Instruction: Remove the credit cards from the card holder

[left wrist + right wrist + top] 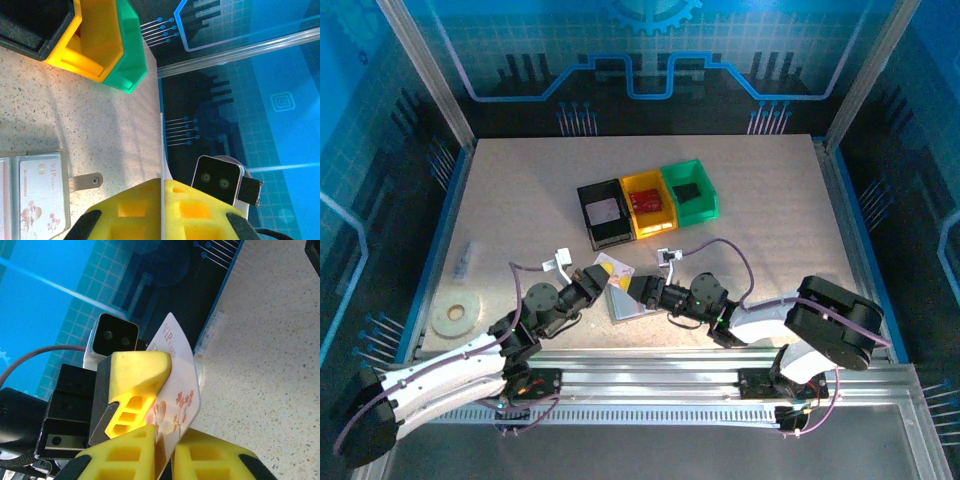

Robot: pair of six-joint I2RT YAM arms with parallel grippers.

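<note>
The credit card (177, 385), white with "VIP CARD" lettering and reddish blossoms, is held between the two grippers, over the near middle of the table (520, 200). On the left, it is pinched by the left gripper (162, 191), whose yellow fingers are pressed together on it. In the left wrist view the card is seen edge-on as a thin pale line rising from the seam between them. In the right wrist view one of those fingers (137, 371) is laid across the card's face, and the other is hidden behind the card. Just beside the held card, toward the arms' bases, the grey card holder (624, 303) is lying open and flat on the table. A second credit card (40, 192) is seen in its clear sleeve, and the holder is cut off there by the picture's left edge. On the right, the held card's lower end is taken into the narrow slit of the right gripper (165, 442), whose fingers are closing on both its faces. From above, the card is partly covered by the two grippers, and the grip can't be made out there.
</note>
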